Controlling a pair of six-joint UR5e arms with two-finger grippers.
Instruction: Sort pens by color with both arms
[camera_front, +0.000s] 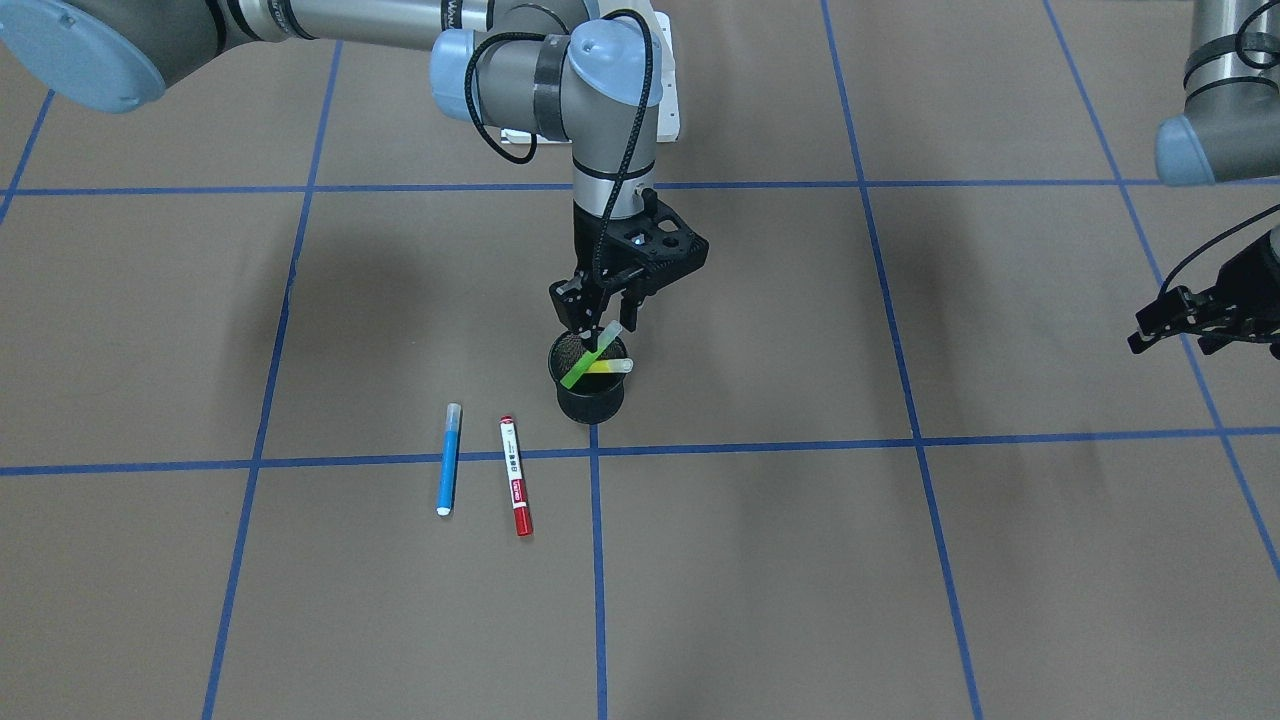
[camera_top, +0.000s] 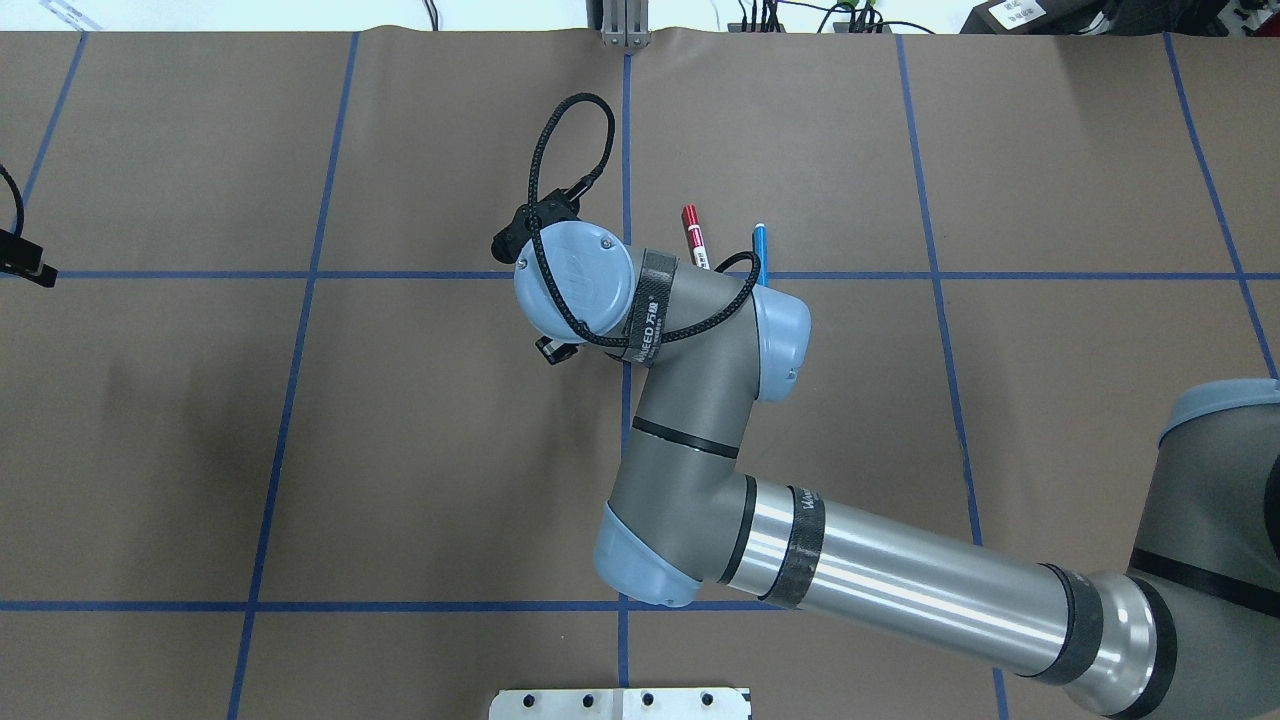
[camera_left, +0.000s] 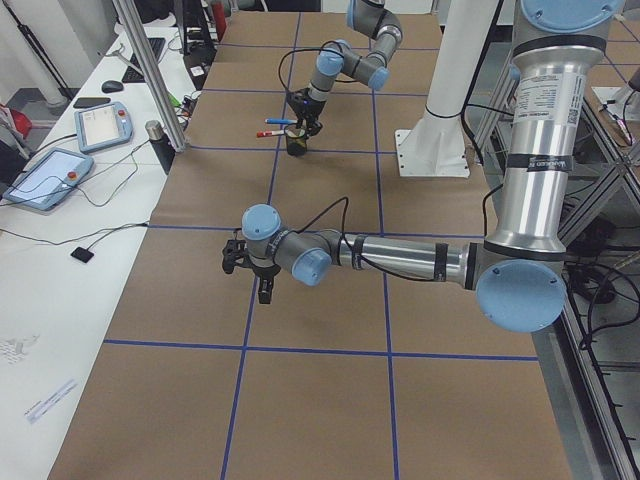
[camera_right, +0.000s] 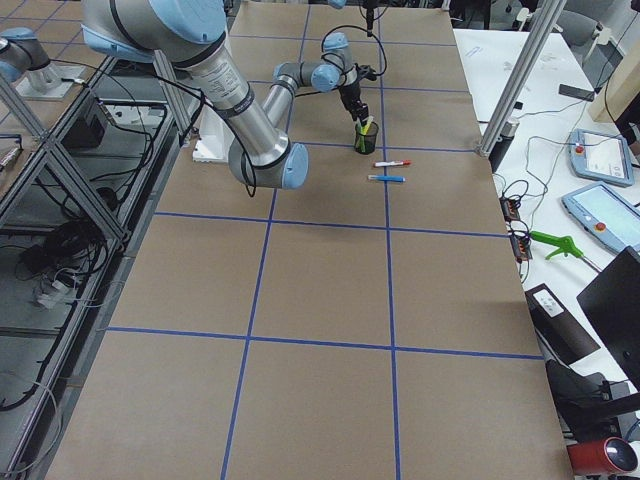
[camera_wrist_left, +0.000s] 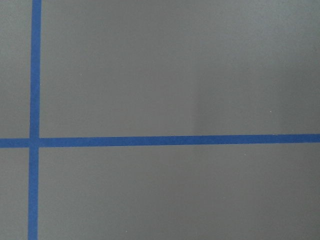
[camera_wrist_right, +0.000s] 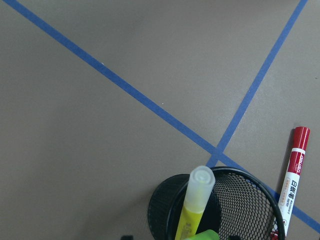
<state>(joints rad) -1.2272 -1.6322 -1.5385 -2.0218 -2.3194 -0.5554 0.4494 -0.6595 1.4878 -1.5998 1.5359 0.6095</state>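
A black mesh cup (camera_front: 590, 400) stands near the table's middle with a yellow pen (camera_front: 612, 367) and a green pen (camera_front: 583, 367) leaning in it. My right gripper (camera_front: 605, 322) hangs just above the cup, closing, with the green pen's top end between its fingers. The right wrist view shows the yellow pen (camera_wrist_right: 195, 205), the green tip (camera_wrist_right: 201, 234) and the cup rim (camera_wrist_right: 252, 181). A blue pen (camera_front: 449, 458) and a red-and-white pen (camera_front: 516, 490) lie side by side on the table beside the cup. My left gripper (camera_front: 1160, 328) hovers far off, open and empty.
Blue tape lines (camera_front: 600, 560) divide the brown table cover into squares. The white metal base (camera_top: 620, 703) sits at the robot's side edge. In the overhead view my right arm (camera_top: 690, 400) hides the cup. A side table with tablets (camera_left: 50, 178) runs along the far side.
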